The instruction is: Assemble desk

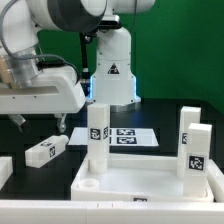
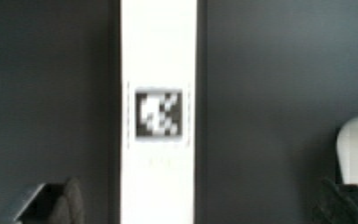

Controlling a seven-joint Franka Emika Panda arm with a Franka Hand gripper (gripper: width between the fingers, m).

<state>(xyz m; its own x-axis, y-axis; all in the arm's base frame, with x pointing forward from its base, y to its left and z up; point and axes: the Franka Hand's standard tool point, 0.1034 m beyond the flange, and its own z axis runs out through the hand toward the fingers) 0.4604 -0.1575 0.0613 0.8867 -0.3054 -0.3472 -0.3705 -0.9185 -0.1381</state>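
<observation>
the marker board (image 1: 127, 136) lies flat on the black table (image 1: 165, 118), a thin white sheet with dark square tags printed on it. behind the marker board hangs a green backdrop (image 1: 180, 50). a dark vertical strip beside that backdrop may be a pole, though it is blurred.

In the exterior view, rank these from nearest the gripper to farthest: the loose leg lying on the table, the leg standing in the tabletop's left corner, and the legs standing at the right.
1. Loose leg, lying just below the open gripper, exterior view's left.
2. Standing leg, in the tabletop's left corner, toward the middle.
3. Right-hand legs, at the exterior view's right edge.
</observation>
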